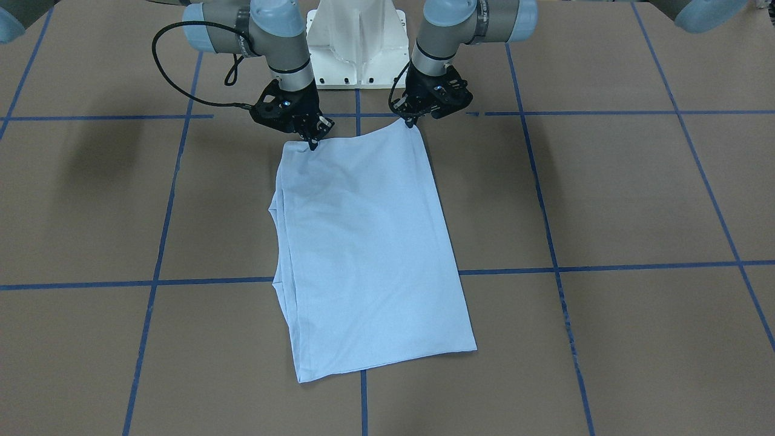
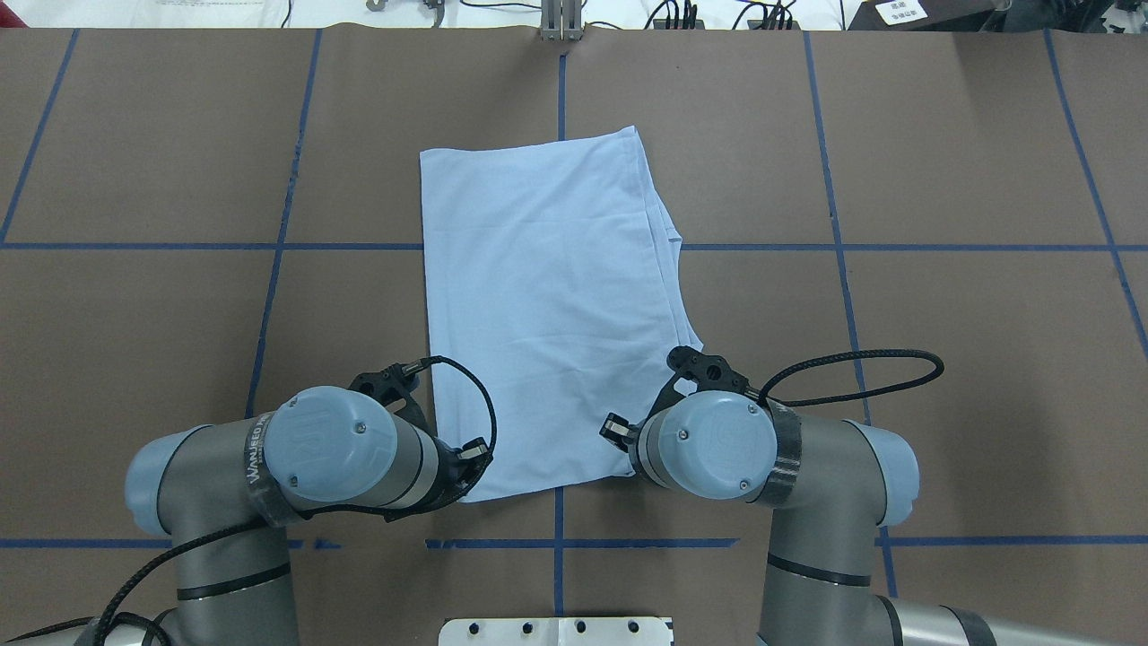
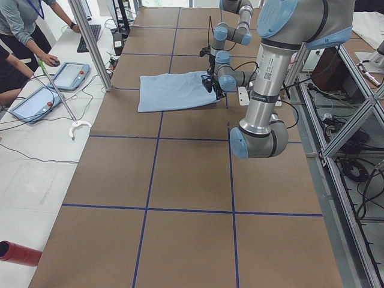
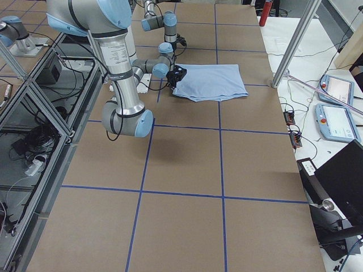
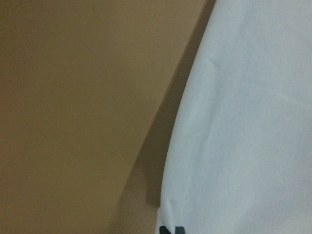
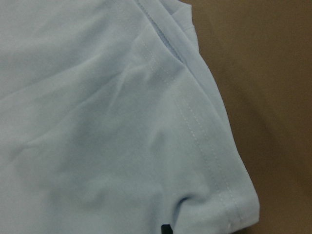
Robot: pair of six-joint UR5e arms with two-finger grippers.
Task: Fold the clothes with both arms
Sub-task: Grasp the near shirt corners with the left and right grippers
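Observation:
The pale light-blue T-shirt (image 1: pixel 369 242) lies folded into a long strip on the brown table, running away from the robot; it also shows in the overhead view (image 2: pixel 538 296). Collar and print are hidden. My left gripper (image 1: pixel 410 123) is shut on the near corner of the shirt on my left, which rises to a small peak. My right gripper (image 1: pixel 313 144) is shut on the other near corner. In the left wrist view the shirt edge (image 5: pixel 243 122) runs down into the fingertips. In the right wrist view the hemmed corner (image 6: pixel 209 161) bunches at the fingertip. From overhead both wrists hide the fingers.
The white pedestal base (image 1: pixel 357 48) stands just behind the grippers. Blue tape lines (image 1: pixel 605 266) grid the table (image 1: pixel 605 194). Operators (image 3: pixel 24 30) and tablets (image 3: pixel 69 75) are beyond the far edge. A red cylinder (image 3: pixel 18 252) lies off the table's left end.

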